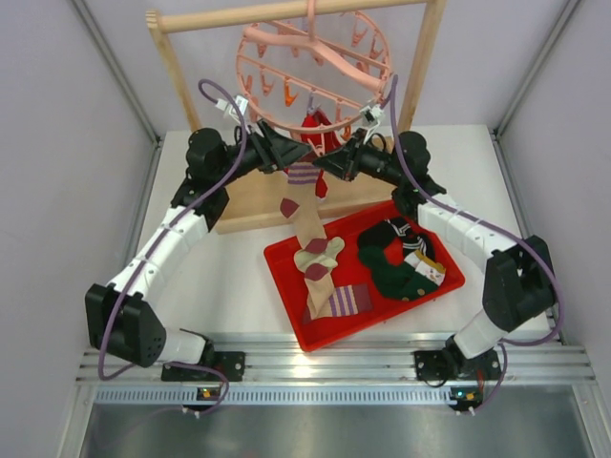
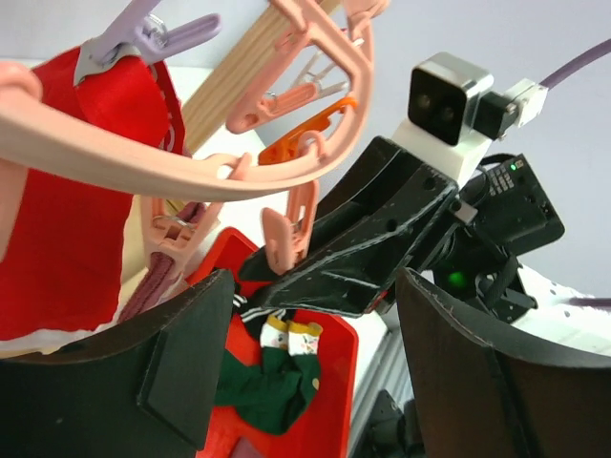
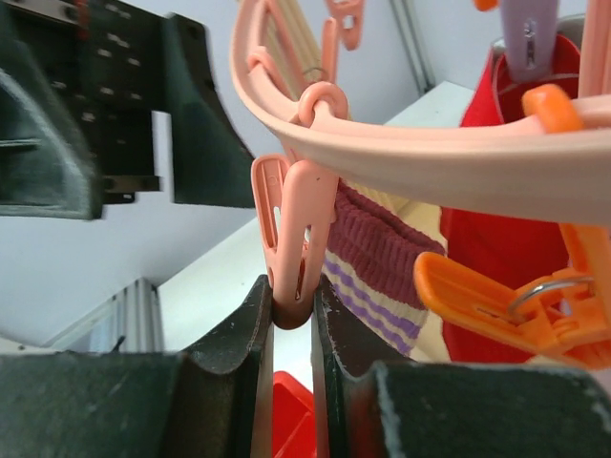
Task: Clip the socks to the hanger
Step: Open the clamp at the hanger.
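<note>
Check the left gripper (image 2: 315, 284): its jaws are standing wide and are holding nothing. Its fingers (image 2: 181, 372) are flanking the right gripper (image 3: 291, 310). The right gripper is pinching the lower end of a pink peg (image 3: 291, 224), with its jaws nearly together. That peg is dangling from the ring of the hanger (image 3: 401, 157), which is hanging on the wooden rack (image 1: 171, 62).

Locate the tan sock (image 1: 307, 215). It is hanging below the ring with its striped cuff just behind the pinched peg, and its foot is trailing into the red tray (image 1: 284, 272). You cannot tell which peg is gripping the cuff.

A red sock (image 2: 67, 210) is hanging under a purple peg (image 2: 143, 43). A green sock (image 1: 387, 272) and a black striped sock (image 1: 412, 240) are lying in the tray.
</note>
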You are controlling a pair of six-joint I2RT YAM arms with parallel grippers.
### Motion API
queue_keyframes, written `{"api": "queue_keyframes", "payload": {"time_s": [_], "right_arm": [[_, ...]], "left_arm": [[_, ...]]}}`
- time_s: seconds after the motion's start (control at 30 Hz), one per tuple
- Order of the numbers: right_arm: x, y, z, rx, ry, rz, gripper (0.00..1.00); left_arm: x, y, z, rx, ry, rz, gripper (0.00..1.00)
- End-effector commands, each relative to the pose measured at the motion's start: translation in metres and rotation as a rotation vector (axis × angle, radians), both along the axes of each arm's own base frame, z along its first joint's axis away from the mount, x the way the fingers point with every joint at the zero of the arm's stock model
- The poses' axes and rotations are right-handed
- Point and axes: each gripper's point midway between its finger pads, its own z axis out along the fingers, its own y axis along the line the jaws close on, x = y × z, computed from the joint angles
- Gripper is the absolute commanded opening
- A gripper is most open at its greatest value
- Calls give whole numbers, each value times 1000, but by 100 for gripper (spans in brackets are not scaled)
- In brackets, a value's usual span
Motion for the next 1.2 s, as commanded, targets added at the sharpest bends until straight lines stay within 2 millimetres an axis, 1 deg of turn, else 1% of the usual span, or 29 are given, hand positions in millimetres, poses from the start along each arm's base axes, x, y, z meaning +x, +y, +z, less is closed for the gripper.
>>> {"api": "queue_keyframes", "payload": {"time_s": [0.0, 0.07, 0.13, 0.17, 0.2, 0.27, 0.3, 0.5, 0.57, 0.6, 0.63, 1.0, 1.17], "right_arm": [[4, -5, 28, 2, -104, -91, 0], [7, -4, 27, -14, -109, -119, 0], [4, -2, 26, -23, -119, -115, 0], [3, 0, 26, -24, -118, -116, 0], [3, 1, 26, -27, -125, -116, 0], [-1, 3, 27, -31, -131, -113, 0], [-2, 4, 26, -31, -130, -112, 0], [-8, 7, 26, -56, -156, -124, 0], [-8, 7, 26, -63, -162, -137, 0], [-9, 7, 26, -67, -166, -136, 0], [-9, 6, 27, -70, -168, -143, 0], [-1, 4, 21, -136, -194, -215, 0], [1, 4, 20, -152, -203, -233, 0]], "left_arm": [[0, 10, 26, 49, -100, 113, 74], [-3, 10, 29, 67, -113, 130, 73], [0, 9, 33, 102, -133, 183, 73], [2, 8, 23, 136, -98, 201, 73], [5, 7, 32, 148, -127, 240, 73], [7, 6, 21, 196, -88, 260, 73], [8, 4, 22, 207, -94, 263, 73], [16, 2, 21, 244, -103, 329, 72], [22, 4, 16, 275, -99, 363, 69], [22, 2, 19, 283, -98, 369, 68], [23, 1, 14, 296, -89, 370, 68], [28, -11, 25, 256, -91, 361, 65], [29, -16, 24, 235, -65, 345, 61]]}}
